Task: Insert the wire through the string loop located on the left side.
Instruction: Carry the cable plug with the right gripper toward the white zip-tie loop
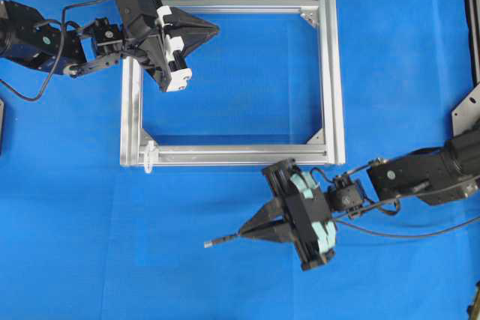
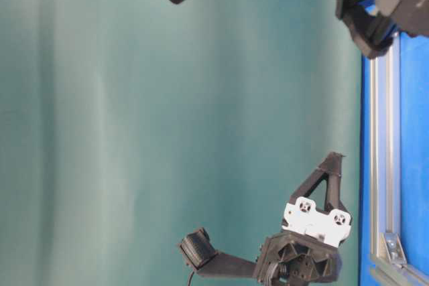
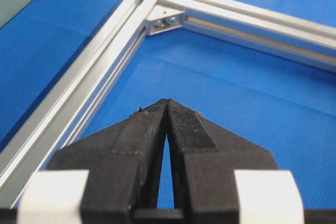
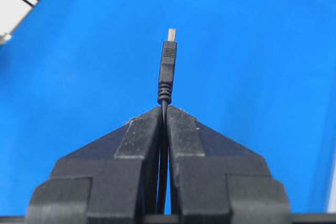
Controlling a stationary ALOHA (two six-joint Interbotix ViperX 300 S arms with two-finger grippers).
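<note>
Wire (image 4: 167, 72) pinched in right gripper (image 1: 246, 231), plug and silvery tip jutting left, near side of aluminium frame (image 1: 330, 73). String loop (image 1: 148, 157) on frame's near-left corner, well apart. Left gripper (image 1: 214, 31) clenched, empty, above frame's far-left corner.

My work surface is a blue mat (image 1: 225, 282). A rectangular aluminium frame (image 1: 337, 80) lies flat on it, silver corner brackets (image 1: 308, 18) inside.

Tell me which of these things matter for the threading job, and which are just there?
In use:
wire, shut in the right gripper
string loop at the frame's corner

Just there:
frame
corner brackets
left gripper, shut, holding nothing
blue table
</note>
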